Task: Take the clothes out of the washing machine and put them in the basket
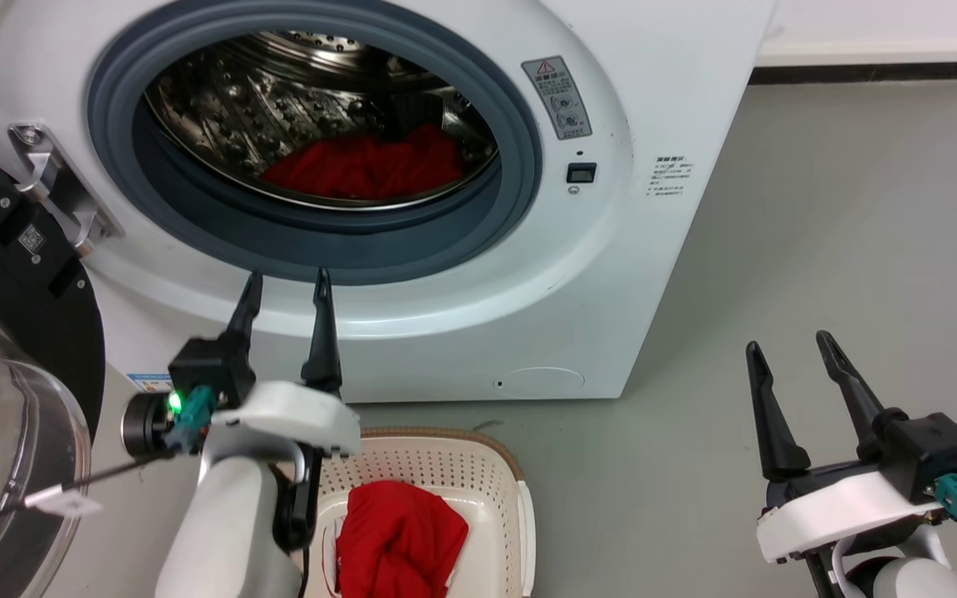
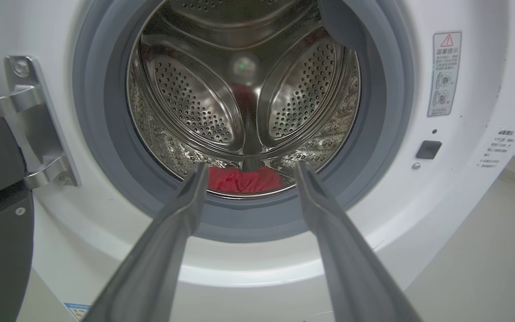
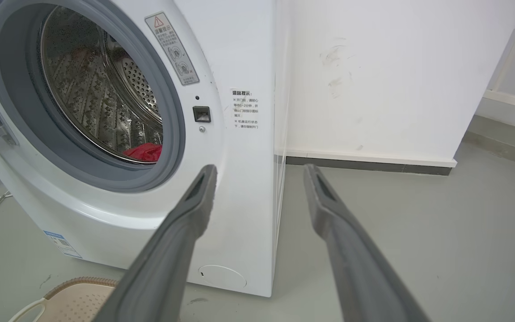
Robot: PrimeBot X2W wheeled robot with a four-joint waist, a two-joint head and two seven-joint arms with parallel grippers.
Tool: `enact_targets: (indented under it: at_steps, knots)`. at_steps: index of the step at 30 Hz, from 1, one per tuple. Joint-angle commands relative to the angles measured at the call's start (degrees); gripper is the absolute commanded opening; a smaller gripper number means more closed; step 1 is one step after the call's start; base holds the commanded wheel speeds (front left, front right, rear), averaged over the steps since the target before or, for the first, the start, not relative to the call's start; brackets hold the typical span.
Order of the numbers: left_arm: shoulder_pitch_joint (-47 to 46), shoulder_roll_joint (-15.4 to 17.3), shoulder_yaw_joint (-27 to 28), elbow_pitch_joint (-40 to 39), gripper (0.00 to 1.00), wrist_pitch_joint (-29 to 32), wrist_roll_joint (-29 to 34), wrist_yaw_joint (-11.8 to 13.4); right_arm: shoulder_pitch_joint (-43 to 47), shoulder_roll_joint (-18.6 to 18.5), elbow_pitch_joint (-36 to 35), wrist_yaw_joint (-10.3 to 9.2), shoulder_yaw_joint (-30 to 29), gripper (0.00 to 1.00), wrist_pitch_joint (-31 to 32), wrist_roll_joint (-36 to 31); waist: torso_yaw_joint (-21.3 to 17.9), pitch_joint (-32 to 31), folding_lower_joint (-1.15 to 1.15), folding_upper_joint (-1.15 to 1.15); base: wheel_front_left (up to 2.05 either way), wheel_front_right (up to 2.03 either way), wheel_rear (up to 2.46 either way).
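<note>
The left arm [image 1: 229,515] hides part of the basket [image 1: 495,473], which holds a red garment [image 1: 399,540]. Red clothes [image 1: 370,166], perhaps one piece, lie in the washing machine [image 1: 611,291] drum. Left gripper [image 1: 288,274] and right gripper [image 1: 787,340] gape empty.

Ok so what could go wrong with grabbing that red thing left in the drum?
The left gripper, fingers open, could catch on the grey door ring going in. The red garment lies low behind that ring's lip, so it may drag or slip free on the way out.
</note>
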Motion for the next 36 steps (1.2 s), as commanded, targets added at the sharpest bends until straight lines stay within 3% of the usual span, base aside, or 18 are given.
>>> enact_targets:
  at_steps: [1, 18, 29, 36]
  knots:
    - [-2.63, 0.40, 0.01, 1.12, 1.00, -0.15, 0.22, -0.45, 0.00, -0.01, -0.67, -0.03, 0.21, 1.00, 0.20, -0.32, 0.08, 1.01, 0.01, 0.00, 0.00, 0.00, 0.00]
    - [-28.08, 4.59, -1.21, 19.66, 1.00, 1.74, 1.02, -3.92, -5.66, -0.01, -3.81, -0.03, 2.28, 1.00, -0.57, 0.25, -1.38, 15.55, 0.01, 0.00, 0.00, 0.00, 0.00]
    - [-46.36, 9.92, -3.31, 33.13, 1.00, 8.01, 3.71, -4.10, -11.34, 0.02, -0.41, -0.02, 6.13, 1.00, -4.29, 3.41, -7.81, 24.67, 0.01, 0.00, 0.00, 0.00, 0.00]
    - [-56.42, 15.28, -5.31, 39.61, 1.00, 14.08, 6.31, -4.80, -13.56, 0.03, 2.14, -0.03, 8.24, 1.00, -6.66, 6.19, -12.56, 28.93, 0.01, 0.00, 0.00, 0.00, 0.00]
